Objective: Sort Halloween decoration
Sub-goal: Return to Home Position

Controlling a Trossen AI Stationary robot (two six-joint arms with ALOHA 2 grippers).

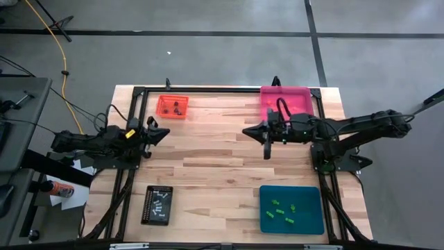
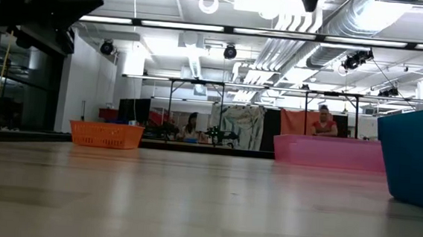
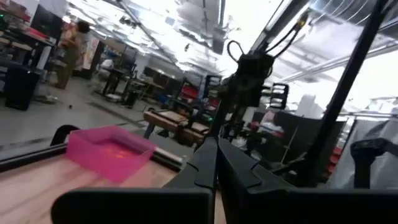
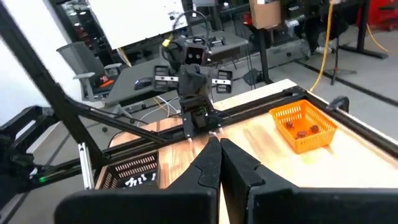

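**A:** High view, 4 trays on the wooden table [image 1: 222,173]. The orange tray [image 1: 173,106] is at the picture's top left and the pink tray [image 1: 286,99] at top right. The black tray [image 1: 157,204] is at bottom left and the teal tray [image 1: 291,208] at bottom right.

**B:** A black frame rail [image 1: 222,89] runs along the top edge. The left gripper [image 1: 165,132] hangs at the table's left side. The right gripper [image 1: 246,131] is over the middle, just below the pink tray. The 2 tips point at each other, well apart.

**A:** Contents: dark brown trinkets [image 1: 177,105] in the orange tray, white trinkets [image 1: 161,203] in the black, green trinkets [image 1: 276,203] scattered in the teal. What the pink tray holds, I cannot tell.

**B:** Low view now. The orange tray [image 2: 106,134] is far left and the pink tray [image 2: 328,151] far right. The teal tray [image 2: 418,152] looms close on the right and covers the pink tray's end. A person [image 2: 321,125] shows in the room beyond.

**A:** Left wrist view: the left gripper [image 3: 216,149] has its fingers pressed together. The pink tray [image 3: 109,149] lies beyond, and the right arm [image 3: 249,68] faces the camera.

**B:** Right wrist view: the right gripper [image 4: 217,146] also has its fingers pressed together. The left arm [image 4: 193,81] is straight ahead. The orange tray [image 4: 305,118] holds its dark brown trinkets [image 4: 301,132], and the black tray [image 4: 134,168] holds white trinkets [image 4: 142,180].
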